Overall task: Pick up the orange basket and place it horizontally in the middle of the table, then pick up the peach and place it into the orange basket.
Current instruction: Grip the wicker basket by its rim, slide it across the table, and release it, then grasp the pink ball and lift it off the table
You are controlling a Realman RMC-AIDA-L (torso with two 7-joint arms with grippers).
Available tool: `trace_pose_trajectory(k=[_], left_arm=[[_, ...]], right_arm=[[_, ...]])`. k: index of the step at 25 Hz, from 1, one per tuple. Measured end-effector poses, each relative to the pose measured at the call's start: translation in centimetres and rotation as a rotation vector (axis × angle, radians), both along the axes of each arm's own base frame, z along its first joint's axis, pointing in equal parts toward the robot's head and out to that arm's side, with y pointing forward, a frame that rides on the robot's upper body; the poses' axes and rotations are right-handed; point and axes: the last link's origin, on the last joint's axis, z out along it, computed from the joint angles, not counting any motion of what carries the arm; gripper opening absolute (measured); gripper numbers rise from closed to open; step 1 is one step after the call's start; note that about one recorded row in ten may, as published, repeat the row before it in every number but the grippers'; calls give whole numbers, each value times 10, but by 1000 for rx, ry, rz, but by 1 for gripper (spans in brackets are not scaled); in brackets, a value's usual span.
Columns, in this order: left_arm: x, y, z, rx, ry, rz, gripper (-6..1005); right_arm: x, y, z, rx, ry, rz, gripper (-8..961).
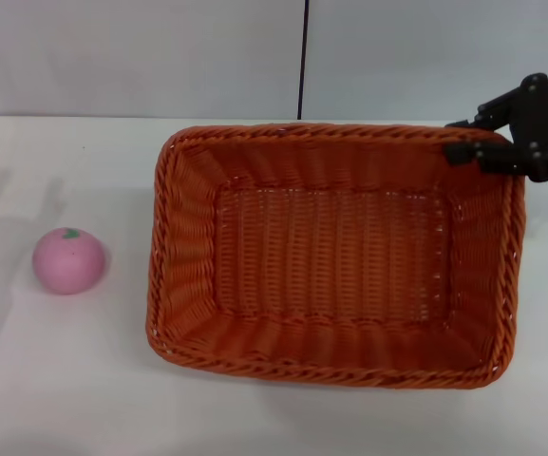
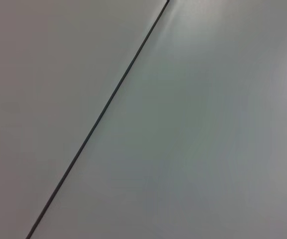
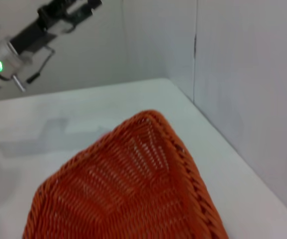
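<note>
Orange basket (image 1: 335, 252) is tilted, far side up, and lengthwise about mid-tabletop (image 1: 65, 380), right pincer (image 1: 468, 141) at its far right rim corner, grip state can't tell; peach (image 1: 68, 260) sits apart on the left, so the peach step looks undone.

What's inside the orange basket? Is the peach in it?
Nothing: the basket shows only its woven bottom. The peach sits on the table to its left. The right gripper is at the basket's far right corner. What lies under the basket is hidden.
</note>
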Motion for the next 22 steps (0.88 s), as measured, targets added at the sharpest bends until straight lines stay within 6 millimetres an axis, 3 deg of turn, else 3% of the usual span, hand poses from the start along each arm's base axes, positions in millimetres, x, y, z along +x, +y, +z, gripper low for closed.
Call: trace_pose_trajectory(k=[15, 22], left_arm=[[1, 4, -1, -8, 5, -5, 805], [1, -1, -5, -58, 32, -27, 804]], right_arm=[[-3, 13, -3, 68, -7, -9, 337], [9, 2, 12, 288, 269, -11, 448]])
